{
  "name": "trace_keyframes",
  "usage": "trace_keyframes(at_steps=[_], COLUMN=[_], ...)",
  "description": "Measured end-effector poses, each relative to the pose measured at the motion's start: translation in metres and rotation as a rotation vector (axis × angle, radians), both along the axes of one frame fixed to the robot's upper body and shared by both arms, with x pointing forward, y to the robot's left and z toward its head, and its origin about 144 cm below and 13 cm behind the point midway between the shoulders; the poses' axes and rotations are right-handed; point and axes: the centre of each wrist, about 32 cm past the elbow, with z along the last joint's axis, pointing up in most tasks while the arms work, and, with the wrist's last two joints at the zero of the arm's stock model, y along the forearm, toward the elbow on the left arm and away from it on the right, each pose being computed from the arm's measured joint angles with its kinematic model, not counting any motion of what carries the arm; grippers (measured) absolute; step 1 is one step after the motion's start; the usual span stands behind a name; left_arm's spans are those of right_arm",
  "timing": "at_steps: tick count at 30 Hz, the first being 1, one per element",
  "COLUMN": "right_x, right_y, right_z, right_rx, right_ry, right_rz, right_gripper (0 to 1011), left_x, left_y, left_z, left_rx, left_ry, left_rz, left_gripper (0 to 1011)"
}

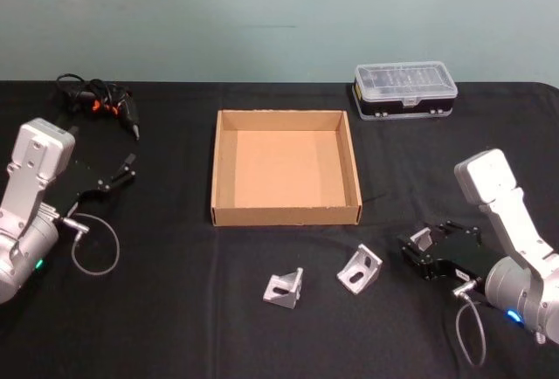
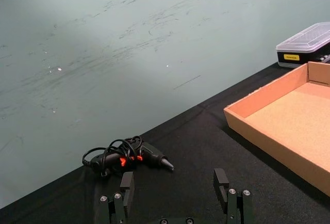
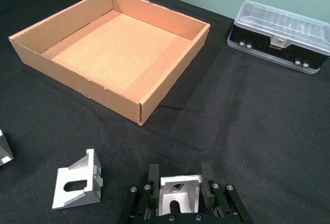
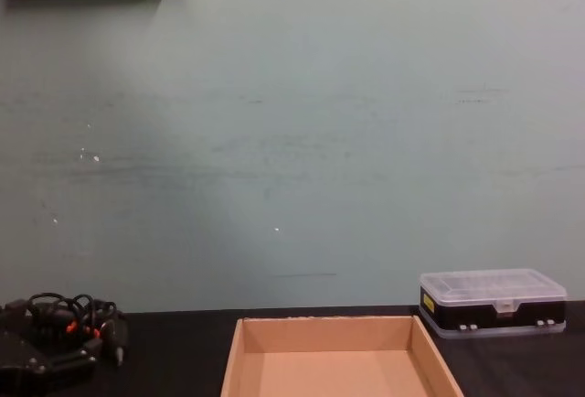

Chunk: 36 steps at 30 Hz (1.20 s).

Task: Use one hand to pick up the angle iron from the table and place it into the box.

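My right gripper (image 1: 414,244) sits low at the table's front right, shut on a silver angle iron (image 3: 179,197) that shows between its black fingers (image 3: 153,175). Two more angle irons lie on the black table (image 1: 175,309) in front of the box: one in the middle (image 1: 284,287) and one to its right (image 1: 360,269), the latter close to my right gripper and seen again from the right wrist (image 3: 77,185). The tan cardboard box (image 1: 286,215) stands empty at the table's centre. My left gripper (image 1: 122,174) is open at the left, holding nothing.
A clear-lidded plastic case (image 1: 404,91) stands at the back right, behind the box. A small black and orange tool with coiled cable (image 1: 100,104) lies at the back left. A loose cable loop (image 1: 94,248) hangs by my left arm.
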Motion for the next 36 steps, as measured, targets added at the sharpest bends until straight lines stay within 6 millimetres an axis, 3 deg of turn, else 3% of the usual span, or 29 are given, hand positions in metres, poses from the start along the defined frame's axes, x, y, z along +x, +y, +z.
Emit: trace_keyframes(at_steps=[11,20,29,36], right_x=[-0.002,0.008,0.058,0.102], right_y=[0.003,0.011,0.03,0.049], right_z=[0.006,0.037,0.062,0.061], right_rx=[0.002,0.0,-0.022,-0.034], right_ry=[-0.04,-0.143,-0.201,-0.18], right_rz=[0.017,0.092,0.174,0.206], right_gripper=[478,478,478,478], left_x=[0.0,0.0,0.0,0.0], left_y=[0.0,0.0,0.0,0.0], left_z=[0.0,0.0,0.0,0.0], left_rx=[0.0,0.0,0.0,0.0], left_ry=[0.0,0.0,0.0,0.0], left_rz=[0.0,0.0,0.0,0.0], left_gripper=[1011,1011,1011,1011])
